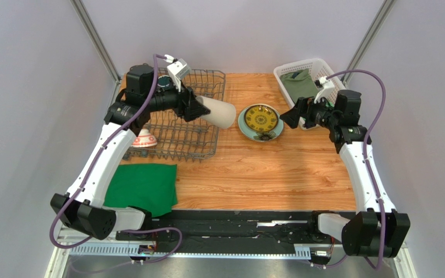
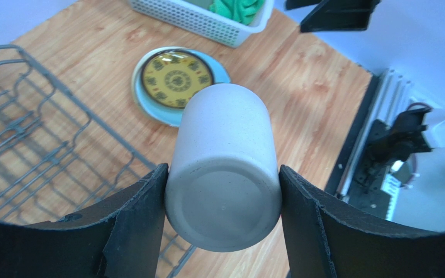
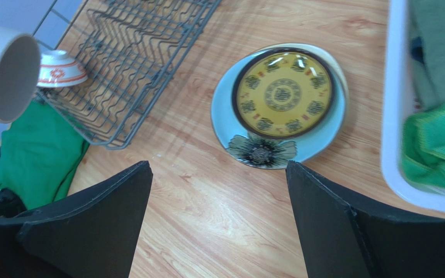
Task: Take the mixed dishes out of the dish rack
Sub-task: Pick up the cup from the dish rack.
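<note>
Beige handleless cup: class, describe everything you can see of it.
The beige handleless cup is a plain pale cylinder, matte and faintly speckled, seemingly ceramic, with a flat ringed base and empty inside. It is held sideways in the air, clamped near its base by the left tool, mouth pointing toward the yellow patterned plate, beside the dish rack. Nothing else touches it.
</note>
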Tool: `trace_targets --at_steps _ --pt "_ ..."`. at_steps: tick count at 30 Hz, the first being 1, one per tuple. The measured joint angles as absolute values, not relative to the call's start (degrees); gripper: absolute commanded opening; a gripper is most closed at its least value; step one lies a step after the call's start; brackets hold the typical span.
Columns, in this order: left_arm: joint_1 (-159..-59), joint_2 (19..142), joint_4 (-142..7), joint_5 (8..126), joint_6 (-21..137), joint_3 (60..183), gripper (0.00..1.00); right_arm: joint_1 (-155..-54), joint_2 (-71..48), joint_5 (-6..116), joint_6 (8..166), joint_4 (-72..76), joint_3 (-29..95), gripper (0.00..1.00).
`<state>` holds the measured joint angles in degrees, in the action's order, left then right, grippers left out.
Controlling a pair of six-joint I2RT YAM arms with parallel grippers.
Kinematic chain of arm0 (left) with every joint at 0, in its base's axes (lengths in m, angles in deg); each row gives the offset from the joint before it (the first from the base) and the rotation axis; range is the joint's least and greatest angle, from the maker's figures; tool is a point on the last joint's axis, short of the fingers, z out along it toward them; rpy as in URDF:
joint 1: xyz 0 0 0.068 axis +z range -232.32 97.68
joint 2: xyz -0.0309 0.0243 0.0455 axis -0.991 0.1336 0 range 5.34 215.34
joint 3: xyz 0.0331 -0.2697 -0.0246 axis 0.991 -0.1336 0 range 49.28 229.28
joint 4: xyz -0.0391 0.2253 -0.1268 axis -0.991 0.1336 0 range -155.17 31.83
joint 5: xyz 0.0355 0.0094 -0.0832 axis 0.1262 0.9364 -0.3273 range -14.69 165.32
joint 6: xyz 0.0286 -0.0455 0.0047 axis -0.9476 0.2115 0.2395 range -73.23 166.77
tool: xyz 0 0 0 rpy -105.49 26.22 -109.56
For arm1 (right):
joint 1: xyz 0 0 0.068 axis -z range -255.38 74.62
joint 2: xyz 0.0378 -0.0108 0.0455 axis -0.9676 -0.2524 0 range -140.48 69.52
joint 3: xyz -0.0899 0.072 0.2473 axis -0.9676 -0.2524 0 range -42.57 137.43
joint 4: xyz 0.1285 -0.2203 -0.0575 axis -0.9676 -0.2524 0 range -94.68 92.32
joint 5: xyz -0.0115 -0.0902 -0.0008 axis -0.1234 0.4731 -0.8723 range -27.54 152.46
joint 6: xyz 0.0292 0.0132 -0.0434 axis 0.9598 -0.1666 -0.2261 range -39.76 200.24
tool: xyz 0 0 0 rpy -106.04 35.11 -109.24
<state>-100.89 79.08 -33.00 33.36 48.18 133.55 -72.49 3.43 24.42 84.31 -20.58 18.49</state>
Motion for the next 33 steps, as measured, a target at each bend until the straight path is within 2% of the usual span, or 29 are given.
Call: trace_targets --at_steps 10,33 --pt "-99.43 81.87 -43.12 26.17 57.25 133.14 0.0 -77.89 0.57 18.91 83.22 -18.91 19.12 0.89" --pt "-95.29 81.87 -81.96 13.47 90.46 118.47 0.0 -80.42 2.47 4.85 90.87 -1.82 14.51 0.79"
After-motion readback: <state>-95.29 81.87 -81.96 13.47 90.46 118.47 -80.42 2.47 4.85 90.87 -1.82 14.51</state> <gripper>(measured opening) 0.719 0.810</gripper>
